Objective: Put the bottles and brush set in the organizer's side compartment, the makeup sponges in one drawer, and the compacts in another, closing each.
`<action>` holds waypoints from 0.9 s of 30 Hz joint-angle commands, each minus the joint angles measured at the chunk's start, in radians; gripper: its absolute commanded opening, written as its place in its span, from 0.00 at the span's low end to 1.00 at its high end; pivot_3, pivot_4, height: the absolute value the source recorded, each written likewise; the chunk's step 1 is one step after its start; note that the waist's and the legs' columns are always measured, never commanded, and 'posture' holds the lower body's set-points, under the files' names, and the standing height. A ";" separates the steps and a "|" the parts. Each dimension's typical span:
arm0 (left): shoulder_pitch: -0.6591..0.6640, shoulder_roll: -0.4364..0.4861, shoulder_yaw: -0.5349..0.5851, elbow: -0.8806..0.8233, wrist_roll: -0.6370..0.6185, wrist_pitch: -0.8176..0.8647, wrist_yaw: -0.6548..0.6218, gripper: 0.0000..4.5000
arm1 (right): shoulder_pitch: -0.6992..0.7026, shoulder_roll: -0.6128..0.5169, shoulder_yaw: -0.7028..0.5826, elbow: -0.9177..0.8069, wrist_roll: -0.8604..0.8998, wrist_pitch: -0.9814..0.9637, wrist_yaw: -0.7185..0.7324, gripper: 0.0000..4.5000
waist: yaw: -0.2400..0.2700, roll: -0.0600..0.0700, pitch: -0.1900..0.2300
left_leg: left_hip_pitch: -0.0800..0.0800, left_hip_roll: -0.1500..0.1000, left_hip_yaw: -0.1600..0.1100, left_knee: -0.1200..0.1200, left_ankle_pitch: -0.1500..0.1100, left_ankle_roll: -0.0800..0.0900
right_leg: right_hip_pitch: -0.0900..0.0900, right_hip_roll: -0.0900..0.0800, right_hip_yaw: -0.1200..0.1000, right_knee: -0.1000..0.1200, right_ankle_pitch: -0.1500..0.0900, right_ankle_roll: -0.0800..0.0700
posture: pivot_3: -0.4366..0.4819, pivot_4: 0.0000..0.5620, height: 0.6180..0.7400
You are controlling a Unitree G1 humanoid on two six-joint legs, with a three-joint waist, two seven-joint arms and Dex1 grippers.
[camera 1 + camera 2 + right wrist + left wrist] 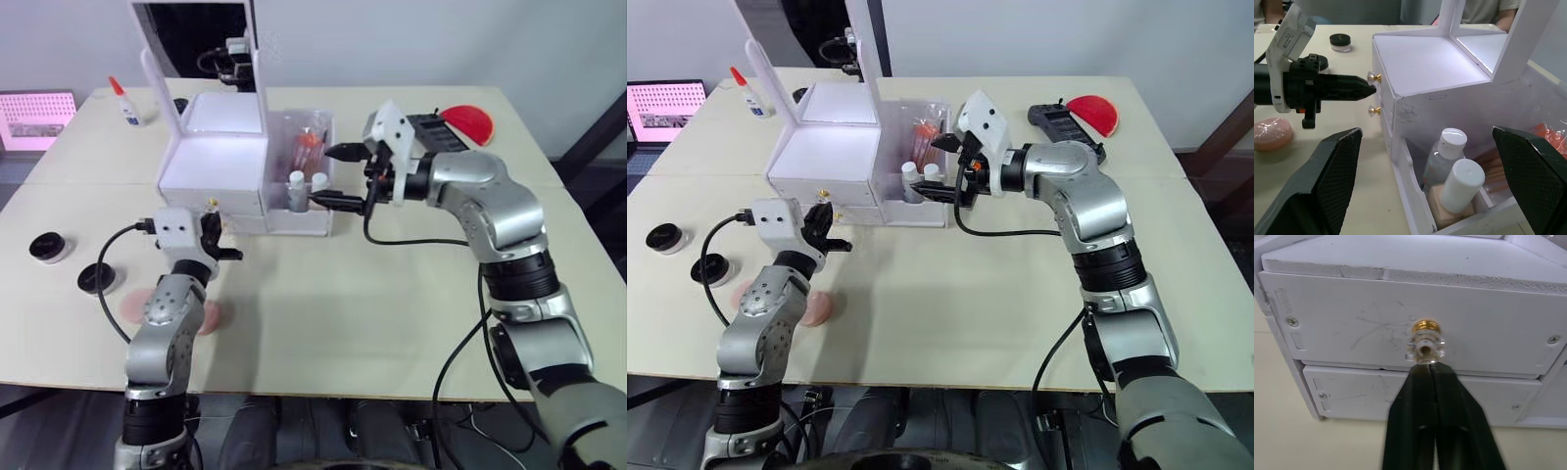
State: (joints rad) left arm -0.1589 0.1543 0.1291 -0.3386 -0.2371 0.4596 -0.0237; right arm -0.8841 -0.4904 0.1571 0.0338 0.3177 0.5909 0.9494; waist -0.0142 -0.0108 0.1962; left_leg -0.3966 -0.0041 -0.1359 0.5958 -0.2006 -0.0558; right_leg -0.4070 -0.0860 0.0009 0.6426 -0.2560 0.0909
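The left hand (1430, 377) has its fingers pressed together, tips right at the top drawer's knob (1424, 340) — small, hard and slippery, so pinch its neck. The right hand (343, 176) is wide apart.

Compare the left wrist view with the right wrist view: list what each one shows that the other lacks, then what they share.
Left wrist view alone: the screws at the drawer-front corners and the scuffed face of the top drawer.

Right wrist view alone: two white-capped bottles standing in the side compartment, a pink sponge, a black compact, and the open right gripper.

Shared: the white organizer, its top drawer knob, and the left gripper, shut, tips at that knob.
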 commanded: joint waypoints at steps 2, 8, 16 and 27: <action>0.000 0.000 -0.011 -0.057 0.017 -0.045 -0.013 0.01 | -0.024 0.003 -0.009 -0.007 -0.007 -0.018 -0.004 1.00 | 0.000 0.000 0.000 | -0.001 0.000 0.000 0.000 0.000 0.000 | 0.000 0.000 0.000 0.000 0.000 0.000 | 0.48 0.27 1.00; 0.041 -0.016 0.008 -0.093 -0.016 -0.059 -0.038 0.12 | -0.032 0.010 -0.004 0.000 -0.014 -0.018 -0.003 1.00 | -0.001 0.000 0.000 | -0.003 0.000 0.000 0.000 0.000 0.000 | -0.002 0.000 0.000 -0.002 0.002 0.003 | 0.48 0.27 1.00; 0.021 0.004 0.014 -0.091 0.014 -0.057 -0.029 0.69 | -0.047 0.024 -0.004 0.001 -0.020 -0.011 -0.005 1.00 | -0.001 0.000 0.000 | -0.006 0.000 0.000 0.000 0.000 0.000 | -0.005 0.000 0.000 -0.003 0.002 0.004 | 0.48 0.27 1.00; 0.004 -0.007 0.003 -0.078 0.028 -0.062 -0.037 0.58 | -0.052 0.027 -0.004 -0.003 -0.022 -0.007 -0.013 1.00 | 0.000 0.000 0.000 | -0.010 0.000 0.000 0.000 0.000 0.000 | -0.004 0.000 0.000 -0.011 0.005 0.008 | 0.48 0.27 1.00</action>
State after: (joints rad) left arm -0.1515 0.1486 0.1331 -0.3933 -0.2089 0.4220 -0.0590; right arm -0.9046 -0.4667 0.1618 0.0517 0.2963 0.5925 0.9402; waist -0.0145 -0.0107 0.1962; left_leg -0.4070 -0.0043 -0.1359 0.5957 -0.2004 -0.0559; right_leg -0.4114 -0.0859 0.0008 0.6317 -0.2505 0.0984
